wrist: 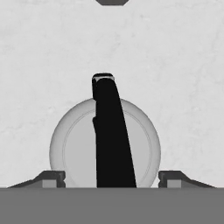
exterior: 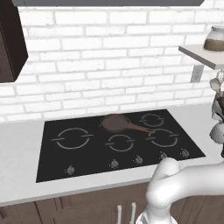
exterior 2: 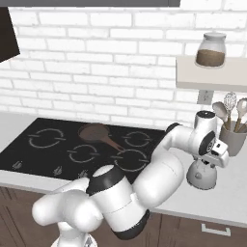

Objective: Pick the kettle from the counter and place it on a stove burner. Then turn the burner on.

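A dark cabinet (exterior: pixel 11 41) hangs at the upper left of the left base view, above a pale grey counter (exterior: pixel 19 148) and a white brick wall (exterior: pixel 109 57). A black cooktop (exterior: pixel 87 157) spreads across the middle of that frame, with a brown frying pan (exterior: pixel 116 123) on a rear ring; the stove burner (exterior: pixel 120 142), a mid-sized grey ring, lies just in front of the pan. At the upper right, a jar (exterior: pixel 215 40) stands on a shelf (exterior: pixel 201 54).

In the right base view, the white arm (exterior 2: pixel 159 178) rises from the lower left and bends toward the right of the frame, where the silver-grey kettle (exterior 2: pixel 201 174) sits on the counter, well apart from the cooktop and just left of a holder of utensils (exterior 2: pixel 232 137). The gripper (wrist: pixel 112 179) hangs directly over the kettle. In the hand view its two dark fingertips (wrist: pixel 51 178) stand apart at the bottom, one on either side of the kettle's round body and black handle, released and not gripping it.
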